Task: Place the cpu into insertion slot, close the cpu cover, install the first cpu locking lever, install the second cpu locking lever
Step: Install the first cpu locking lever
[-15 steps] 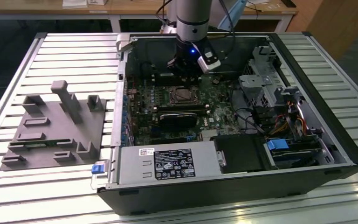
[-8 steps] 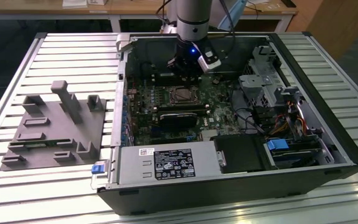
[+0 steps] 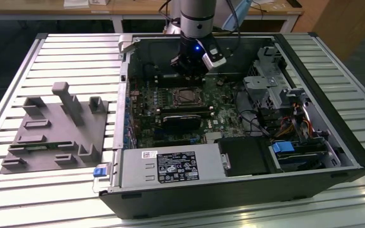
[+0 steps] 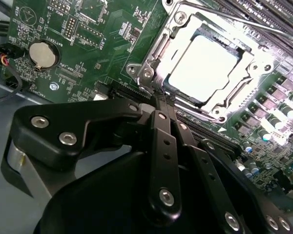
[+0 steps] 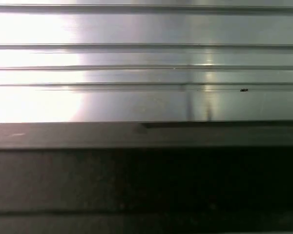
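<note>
Jaws together, empty, tips of gripper [image 4: 161,100] at the edge of cpu cover [image 4: 212,105], already down over cpu [image 4: 202,68] in insertion slot [image 3: 186,96]; best kept low, pressing squarely.

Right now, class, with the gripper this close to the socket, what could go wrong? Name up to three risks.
1. The gripper, fingers together, sits right at the cpu cover; a sideways slip could scrape the green board beside it.
2. The cpu lies inside the insertion slot under the frame; uneven pressure might stress it.
3. A thin lever crosses close by and could snag.
</note>
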You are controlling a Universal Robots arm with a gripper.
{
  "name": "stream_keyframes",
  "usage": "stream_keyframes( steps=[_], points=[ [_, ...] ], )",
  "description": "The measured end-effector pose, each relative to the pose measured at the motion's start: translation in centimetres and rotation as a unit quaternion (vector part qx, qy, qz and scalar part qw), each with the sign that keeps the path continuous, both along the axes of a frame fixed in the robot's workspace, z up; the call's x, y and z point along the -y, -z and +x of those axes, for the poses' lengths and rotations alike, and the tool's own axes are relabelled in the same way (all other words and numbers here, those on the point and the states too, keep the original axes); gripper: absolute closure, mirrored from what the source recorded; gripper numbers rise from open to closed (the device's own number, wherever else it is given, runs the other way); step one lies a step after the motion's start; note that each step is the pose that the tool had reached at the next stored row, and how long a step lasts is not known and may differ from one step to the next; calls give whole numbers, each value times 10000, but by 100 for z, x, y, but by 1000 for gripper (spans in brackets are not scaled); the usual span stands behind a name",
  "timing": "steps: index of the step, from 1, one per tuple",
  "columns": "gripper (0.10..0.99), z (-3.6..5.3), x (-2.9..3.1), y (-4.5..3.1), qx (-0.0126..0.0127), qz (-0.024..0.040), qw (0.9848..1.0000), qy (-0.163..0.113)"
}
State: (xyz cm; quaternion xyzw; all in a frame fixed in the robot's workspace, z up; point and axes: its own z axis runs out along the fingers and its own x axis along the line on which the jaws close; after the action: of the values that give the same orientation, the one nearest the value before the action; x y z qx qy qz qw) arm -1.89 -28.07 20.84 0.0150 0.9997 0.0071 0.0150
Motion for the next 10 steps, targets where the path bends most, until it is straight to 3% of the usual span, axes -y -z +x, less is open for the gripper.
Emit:
stream_keyframes(
  steps=[10],
  points=[
    [980,9,28,-1,-2,-1,10000,0]
  ],
)
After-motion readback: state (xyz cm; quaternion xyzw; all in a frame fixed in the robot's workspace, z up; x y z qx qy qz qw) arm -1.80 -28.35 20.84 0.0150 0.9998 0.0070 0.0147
